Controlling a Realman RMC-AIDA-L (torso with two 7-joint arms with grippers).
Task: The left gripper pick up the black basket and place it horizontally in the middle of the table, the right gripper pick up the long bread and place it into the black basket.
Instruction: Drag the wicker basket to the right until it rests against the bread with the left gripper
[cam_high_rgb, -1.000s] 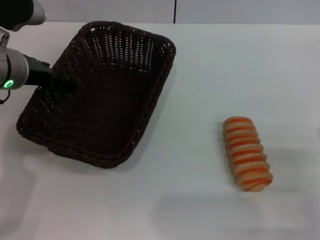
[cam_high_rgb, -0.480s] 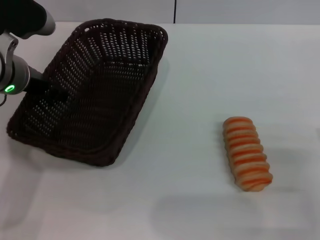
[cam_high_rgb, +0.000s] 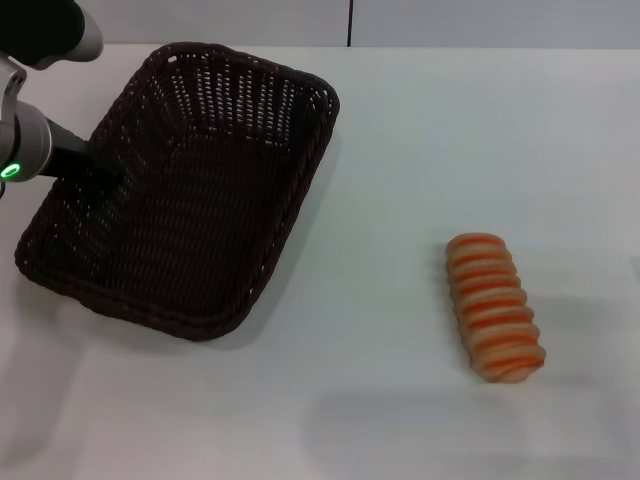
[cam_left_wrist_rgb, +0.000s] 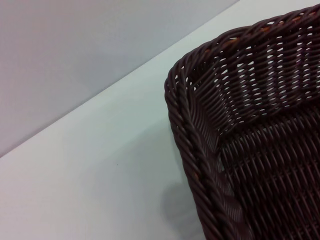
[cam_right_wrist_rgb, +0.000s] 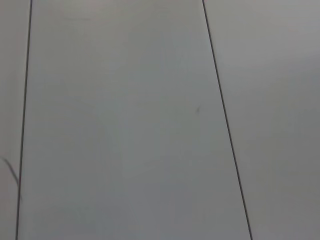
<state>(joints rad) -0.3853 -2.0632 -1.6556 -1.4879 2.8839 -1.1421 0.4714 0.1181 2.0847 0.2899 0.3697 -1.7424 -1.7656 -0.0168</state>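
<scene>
I had the left gripper (cam_high_rgb: 100, 175), a black claw on a silver-grey arm, closing on the left long wall of the dark woven wicker basket (cam_high_rgb: 200, 210), which sat skewed on the white tabletop (cam_high_rgb: 420, 130). The striped tan bread roll (cam_high_rgb: 495, 306) lay well to the basket's right. The right gripper was out of view.

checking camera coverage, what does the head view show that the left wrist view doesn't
Only the head view shows the long bread lying apart on the white table, the whole black basket, and the left gripper at the basket's left wall. Only the left wrist view shows a close-up of one basket corner's braided rim. Both share the basket and the tabletop.
</scene>
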